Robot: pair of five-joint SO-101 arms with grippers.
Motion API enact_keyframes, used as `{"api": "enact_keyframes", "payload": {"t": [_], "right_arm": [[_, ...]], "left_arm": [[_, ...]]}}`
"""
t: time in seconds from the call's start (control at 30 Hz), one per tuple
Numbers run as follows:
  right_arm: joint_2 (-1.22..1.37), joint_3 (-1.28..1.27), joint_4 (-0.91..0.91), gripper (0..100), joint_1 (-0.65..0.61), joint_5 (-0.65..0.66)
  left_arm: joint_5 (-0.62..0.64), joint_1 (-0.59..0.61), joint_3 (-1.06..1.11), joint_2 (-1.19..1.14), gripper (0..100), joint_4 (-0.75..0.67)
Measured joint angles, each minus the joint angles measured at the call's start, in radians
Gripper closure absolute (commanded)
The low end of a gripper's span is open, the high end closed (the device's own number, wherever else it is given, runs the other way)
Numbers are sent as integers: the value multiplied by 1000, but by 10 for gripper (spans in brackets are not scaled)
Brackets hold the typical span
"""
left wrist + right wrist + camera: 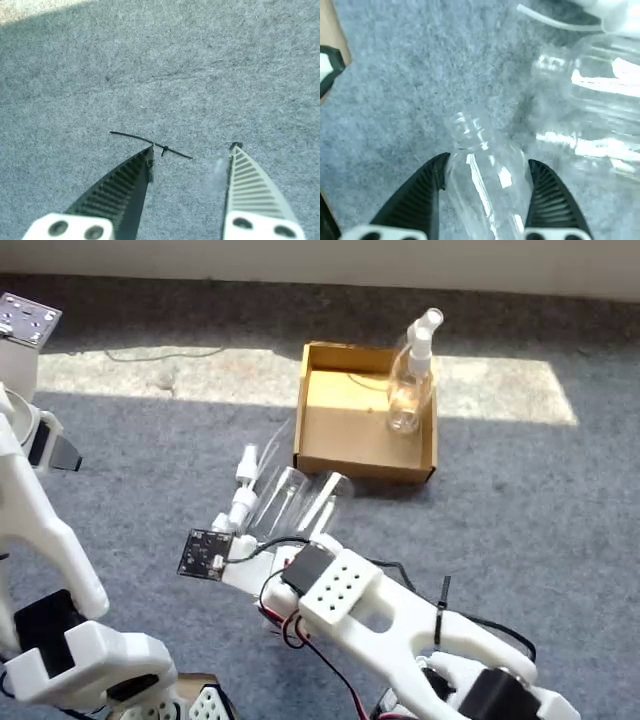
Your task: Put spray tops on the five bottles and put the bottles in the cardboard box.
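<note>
A clear bottle without a top point(485, 175) lies between the fingers of my right gripper point(487, 165), which is shut on its body, with the open neck pointing away from the wrist. More clear bottles point(295, 498) lie on the carpet beside it, with white spray tops point(243, 485) at their left ends. The cardboard box point(360, 465) stands beyond them and holds two upright bottles with spray tops point(412, 380). My right arm point(350, 595) comes in from the lower right. My left gripper point(192, 152) hangs open over bare carpet at the far left.
A black cable tie point(150, 143) lies on the grey carpet just beyond the left fingertips. A sunlit strip of floor point(500, 390) runs behind the box. Another bottle point(590, 100) and a thin dip tube point(550, 22) lie close beside the held one.
</note>
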State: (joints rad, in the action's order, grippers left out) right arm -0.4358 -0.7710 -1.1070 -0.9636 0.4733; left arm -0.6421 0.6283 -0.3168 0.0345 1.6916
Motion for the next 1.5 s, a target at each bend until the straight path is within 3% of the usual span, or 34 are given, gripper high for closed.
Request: {"api": "enact_keyframes", "payload": {"t": [0.2,0.43,0.6,0.7,0.93,1.03,1.17,1.5], "right_arm": [[-173,133,-173,918,273,-44],[-249,244,-305,918,767,11],[-126,250,-147,918,1195,55],[31,250,9,918,1369,55],[400,293,201,912,1461,55],[491,331,215,851,1467,55],[557,376,219,763,1467,55],[569,450,115,759,1467,158]], "left_arm": [[0,-6,0,0,776,0],[0,-34,0,0,777,18],[34,-83,0,0,777,46],[72,-103,0,0,777,49],[114,-135,5,0,777,51],[114,-135,28,0,777,51],[114,-135,37,-2,777,51],[114,-135,37,-2,777,51]]}}
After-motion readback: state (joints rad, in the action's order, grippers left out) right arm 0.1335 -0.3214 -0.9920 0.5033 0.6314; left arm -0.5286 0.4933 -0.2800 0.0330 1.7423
